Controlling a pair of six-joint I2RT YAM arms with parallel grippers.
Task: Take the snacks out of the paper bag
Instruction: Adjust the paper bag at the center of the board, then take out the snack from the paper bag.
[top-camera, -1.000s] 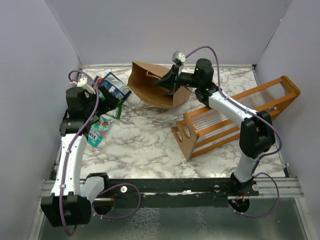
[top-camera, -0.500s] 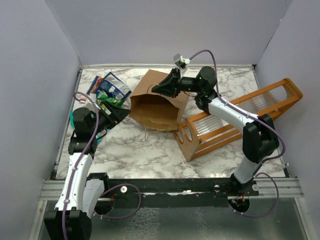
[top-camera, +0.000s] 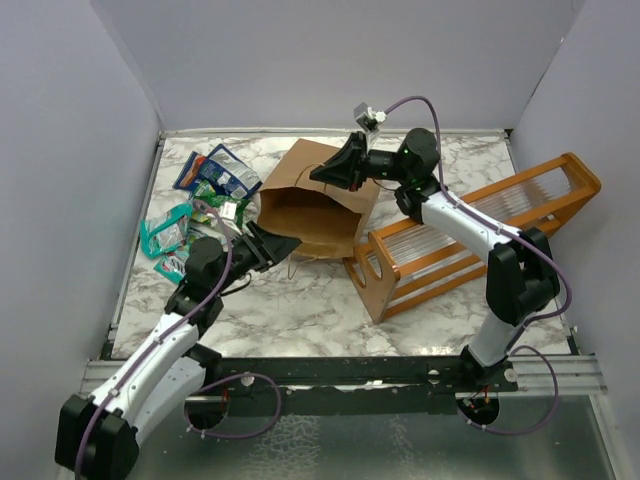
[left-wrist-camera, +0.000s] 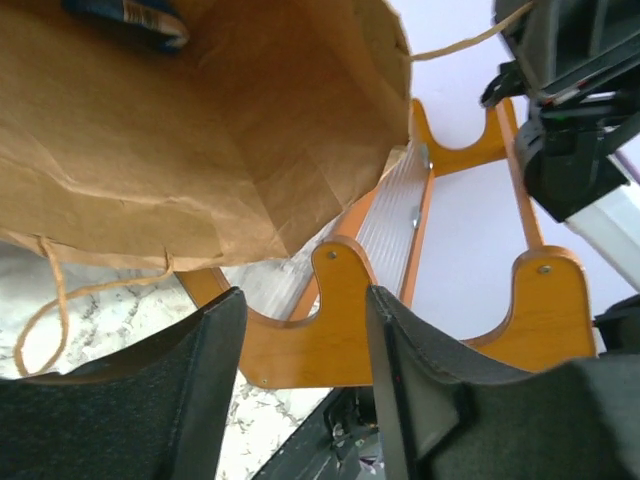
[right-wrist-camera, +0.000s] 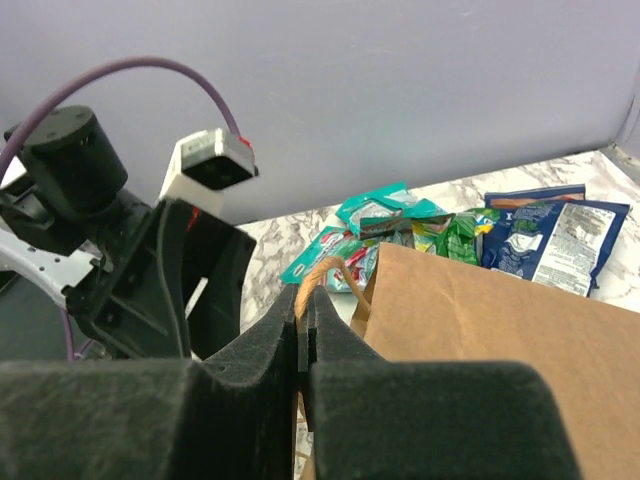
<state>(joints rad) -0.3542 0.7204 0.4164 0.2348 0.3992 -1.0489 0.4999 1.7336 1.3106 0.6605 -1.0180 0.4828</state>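
**A:** Why's the right gripper (right-wrist-camera: 302, 345) pinched on that handle (right-wrist-camera: 322, 272)?

**B:** My guess is it's clamped on the loop to lift the top edge of the paper bag (top-camera: 315, 205), so the mouth gapes toward the lower left of the top view. The bag's on its side mid-frame, just beside the orange rack (top-camera: 480, 230).

**A:** And the left gripper (top-camera: 288, 243)?

**B:** Jaws apart with nothing between them, sitting right at the mouth. Its wrist view has a dark blue packet (left-wrist-camera: 125, 15) at the top left. It looks like it's inside the bag, so that's probably what it's lined up for.

**A:** Other snacks (top-camera: 205, 190)?

**B:** Heaped on the marble table (top-camera: 300, 300) in the upper left, next to the bag. I'd say nearly done.
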